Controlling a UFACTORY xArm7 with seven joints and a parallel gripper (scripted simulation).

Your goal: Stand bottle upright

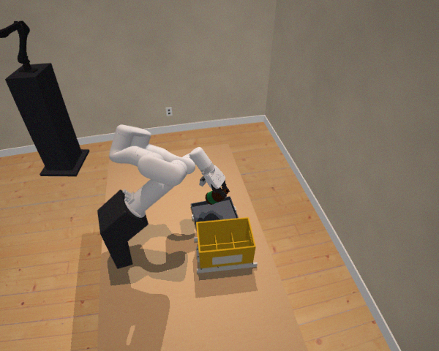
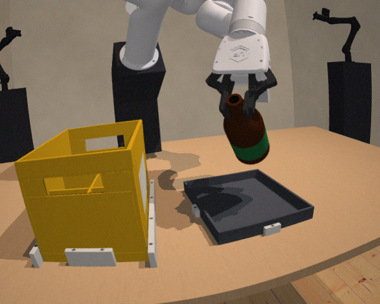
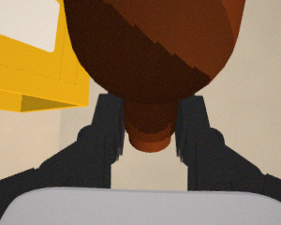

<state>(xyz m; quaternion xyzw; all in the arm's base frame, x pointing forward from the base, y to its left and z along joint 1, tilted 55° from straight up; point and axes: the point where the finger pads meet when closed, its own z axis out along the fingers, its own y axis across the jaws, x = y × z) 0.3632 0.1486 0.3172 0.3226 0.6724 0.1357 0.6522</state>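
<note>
A brown bottle (image 1: 214, 197) (image 2: 246, 130) (image 3: 155, 52) with a green band hangs in the air above the dark grey tray (image 1: 230, 204) (image 2: 264, 225). It is tilted, its neck toward the exterior camera and its base lower and farther back. My gripper (image 2: 236, 113) (image 3: 150, 91) is shut on the bottle's neck, one finger on each side. The tray lies level on the table, with nothing in it but shadow. The yellow crate (image 1: 227, 256) (image 2: 85, 225) (image 3: 37, 89) stands upright and level beside the tray.
White blocks (image 2: 90, 256) (image 2: 272, 228) are set against the crate and the tray. A long white rail (image 2: 152, 225) runs along the crate's side facing the tray. Black pedestals with dark arms stand beyond the table (image 2: 196, 261).
</note>
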